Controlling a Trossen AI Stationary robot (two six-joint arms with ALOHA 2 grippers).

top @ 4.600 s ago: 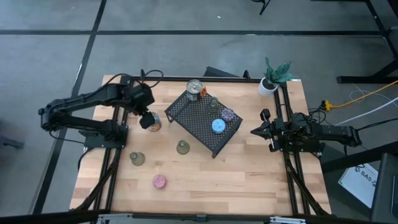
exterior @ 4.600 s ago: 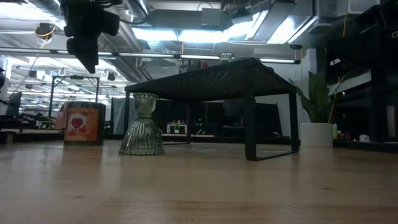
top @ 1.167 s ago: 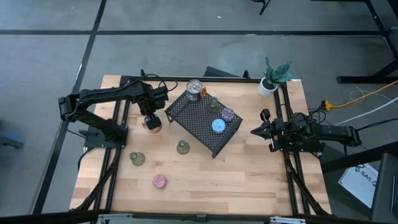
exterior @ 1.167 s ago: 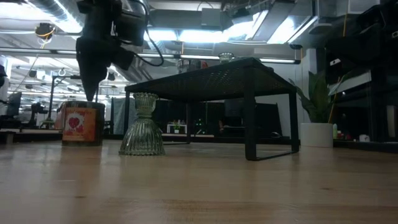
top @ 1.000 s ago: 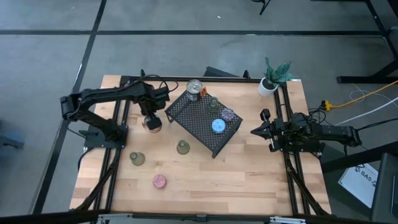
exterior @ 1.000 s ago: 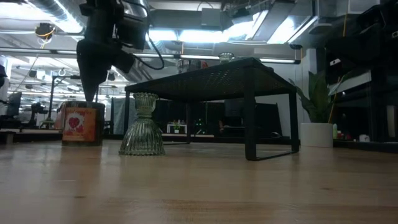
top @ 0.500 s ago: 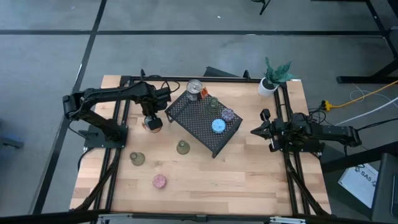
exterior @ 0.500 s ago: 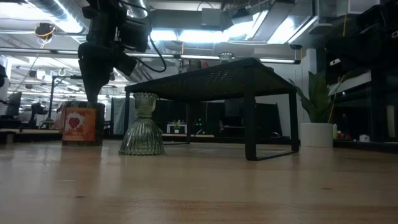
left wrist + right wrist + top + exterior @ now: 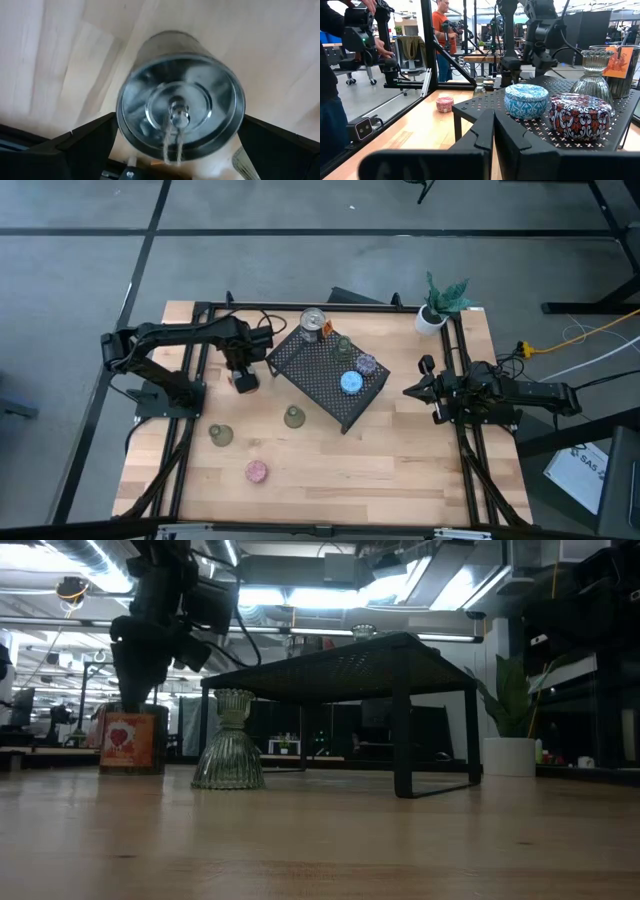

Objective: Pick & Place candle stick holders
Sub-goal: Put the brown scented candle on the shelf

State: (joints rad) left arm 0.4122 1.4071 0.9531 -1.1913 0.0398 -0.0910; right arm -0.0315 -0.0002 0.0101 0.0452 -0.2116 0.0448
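Directly between the left claw's (image 9: 175, 150) spread fingers sits a tin (image 9: 180, 97).

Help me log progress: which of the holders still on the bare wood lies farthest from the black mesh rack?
The left olive-green holder. The other olive-green holder stands closer to the rack, almost against it.

Blue tin (image 9: 350, 383), pink tin (image 9: 256, 471), black rack (image 9: 315, 370)
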